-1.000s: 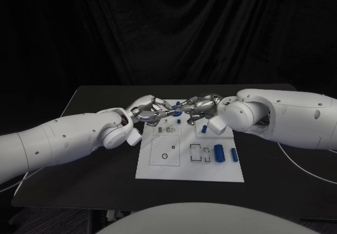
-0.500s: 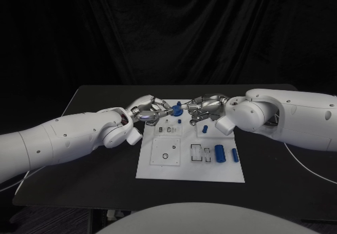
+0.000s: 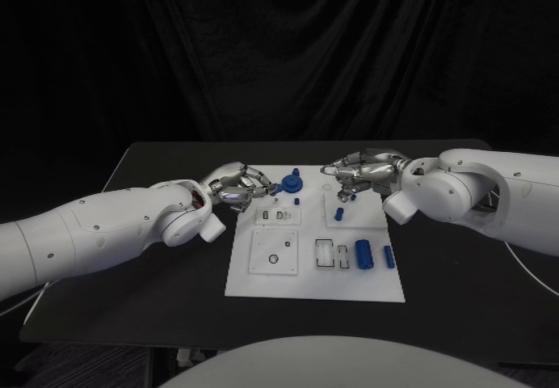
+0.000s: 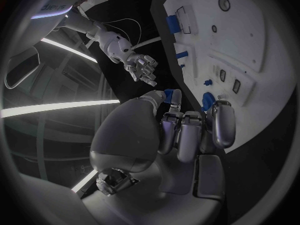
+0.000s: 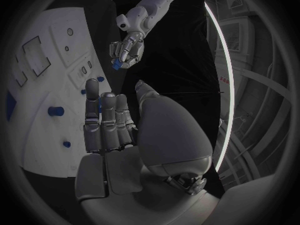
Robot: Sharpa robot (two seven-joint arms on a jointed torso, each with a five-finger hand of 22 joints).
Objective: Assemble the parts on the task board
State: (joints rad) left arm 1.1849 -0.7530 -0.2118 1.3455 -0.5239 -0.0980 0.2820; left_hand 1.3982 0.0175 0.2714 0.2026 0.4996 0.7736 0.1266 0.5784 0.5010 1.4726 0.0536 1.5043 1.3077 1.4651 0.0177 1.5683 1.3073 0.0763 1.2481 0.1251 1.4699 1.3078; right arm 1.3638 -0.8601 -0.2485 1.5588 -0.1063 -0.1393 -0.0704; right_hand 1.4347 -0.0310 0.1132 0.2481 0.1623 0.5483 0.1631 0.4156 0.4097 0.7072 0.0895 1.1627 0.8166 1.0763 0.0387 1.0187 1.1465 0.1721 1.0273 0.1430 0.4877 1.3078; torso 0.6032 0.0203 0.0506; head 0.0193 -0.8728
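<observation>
two silver hands hovering over the far end of a flat white task board (image 3: 279, 275) on a matte black tabletop (image 3: 152, 275).

the left hand (image 3: 239, 187) is pinching a small blue part (image 4: 169, 94) at its fingertips, above the board's far left corner. the right hand (image 3: 363, 171) is holding nothing, its jointed metal fingers apart, over the far right corner. a round blue knob (image 3: 292, 183) is standing between them; blue cylinders (image 3: 363, 253) are lying nearer, beside rectangular cutouts.
</observation>
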